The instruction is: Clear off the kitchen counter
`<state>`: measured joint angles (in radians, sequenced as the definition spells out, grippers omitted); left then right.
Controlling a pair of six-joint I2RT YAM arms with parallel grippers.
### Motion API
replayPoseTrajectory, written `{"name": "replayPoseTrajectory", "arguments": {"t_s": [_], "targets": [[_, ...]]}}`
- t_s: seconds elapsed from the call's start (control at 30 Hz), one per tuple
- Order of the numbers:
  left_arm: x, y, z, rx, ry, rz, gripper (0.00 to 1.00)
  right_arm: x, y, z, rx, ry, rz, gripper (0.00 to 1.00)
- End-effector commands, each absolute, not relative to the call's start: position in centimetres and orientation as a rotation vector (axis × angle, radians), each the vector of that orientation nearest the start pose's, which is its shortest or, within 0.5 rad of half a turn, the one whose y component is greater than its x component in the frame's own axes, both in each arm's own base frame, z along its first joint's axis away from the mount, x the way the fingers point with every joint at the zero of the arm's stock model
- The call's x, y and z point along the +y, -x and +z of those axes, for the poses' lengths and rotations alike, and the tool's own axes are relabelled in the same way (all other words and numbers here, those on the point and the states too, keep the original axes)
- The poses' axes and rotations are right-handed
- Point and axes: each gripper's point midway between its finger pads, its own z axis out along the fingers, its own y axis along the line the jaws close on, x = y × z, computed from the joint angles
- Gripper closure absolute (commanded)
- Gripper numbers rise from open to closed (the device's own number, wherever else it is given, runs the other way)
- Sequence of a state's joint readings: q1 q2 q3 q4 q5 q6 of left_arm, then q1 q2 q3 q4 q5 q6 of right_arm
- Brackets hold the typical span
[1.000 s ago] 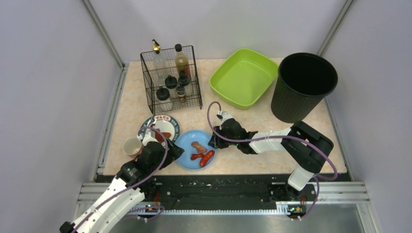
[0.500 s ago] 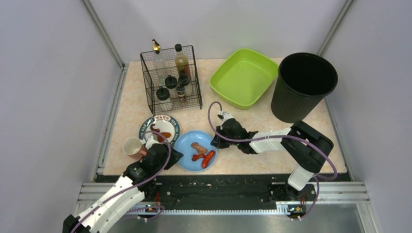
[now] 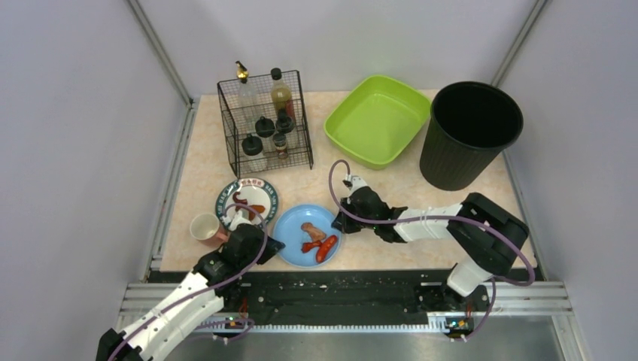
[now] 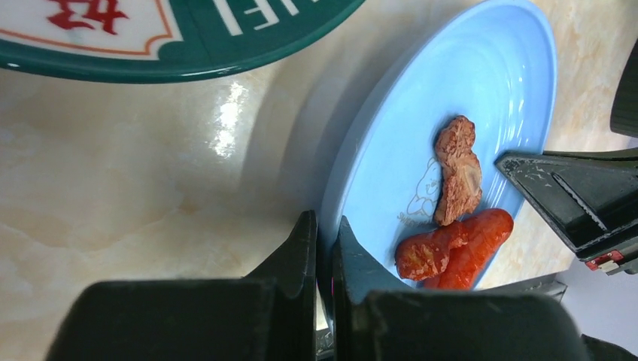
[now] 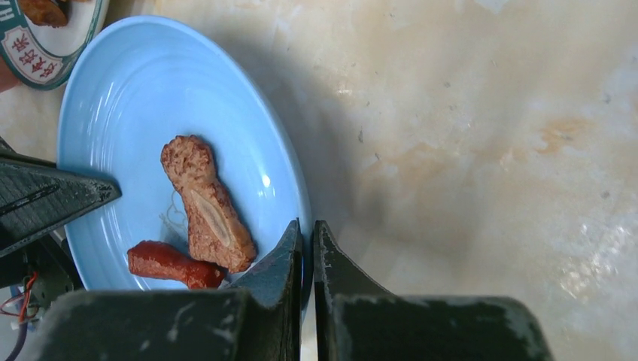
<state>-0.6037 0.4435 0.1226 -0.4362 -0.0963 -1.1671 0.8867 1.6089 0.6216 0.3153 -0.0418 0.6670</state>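
On the beige kitchen counter [image 3: 205, 162] lies a blue plate [image 3: 290, 226] near the front edge. It carries a brown meat piece [image 3: 310, 229] and red sausages [image 3: 322, 248]. My left gripper [image 3: 269, 244] is shut on the plate's left rim. In the left wrist view its jaws [image 4: 323, 241] pinch the rim of the blue plate [image 4: 481, 90]. My right gripper [image 3: 338, 223] is shut on the opposite rim. The right wrist view shows that gripper [image 5: 307, 241] clamped on the plate [image 5: 150, 90], beside the meat [image 5: 207, 203].
A green-rimmed plate [image 3: 265, 201] with food scraps and a small cup [image 3: 203, 226] sit left of the blue plate. At the back stand a wire rack [image 3: 265, 120] of bottles, a green tub [image 3: 376, 120] and a tall black bin [image 3: 470, 131].
My left gripper has closed onto the blue plate's left rim, and the right one has closed on the other rim. The plate and right gripper have shifted slightly right and nearer.
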Motion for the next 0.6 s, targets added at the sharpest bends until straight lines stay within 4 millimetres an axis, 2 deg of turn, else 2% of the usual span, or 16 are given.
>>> {"name": "replayPoseTrajectory", "arguments": {"t_s": [0.0,0.07,0.2,0.4,0.57], "targets": [[-14.6,-16.4,3.2,2.3,0.678,-0.83,1.0,32.2,-22.3,5.6,2.3,0.273,0.9,1.0],[-15.2,-16.6,4.0,2.286,0.641,-0.876,1.0,31.9,-22.1,6.2,2.29,0.274,0.905,0.99],[-16.7,-16.6,5.5,2.274,0.571,-0.981,1.0,31.3,-21.6,7.4,2.276,0.275,0.911,0.82],[-17.6,-16.7,7.4,2.255,0.51,-1.038,1.0,30.6,-21.1,8.5,2.252,0.266,0.922,0.76],[-17.9,-16.8,8.7,2.238,0.478,-1.059,1.0,30.3,-21.0,8.2,2.263,0.262,0.911,0.73]]}}
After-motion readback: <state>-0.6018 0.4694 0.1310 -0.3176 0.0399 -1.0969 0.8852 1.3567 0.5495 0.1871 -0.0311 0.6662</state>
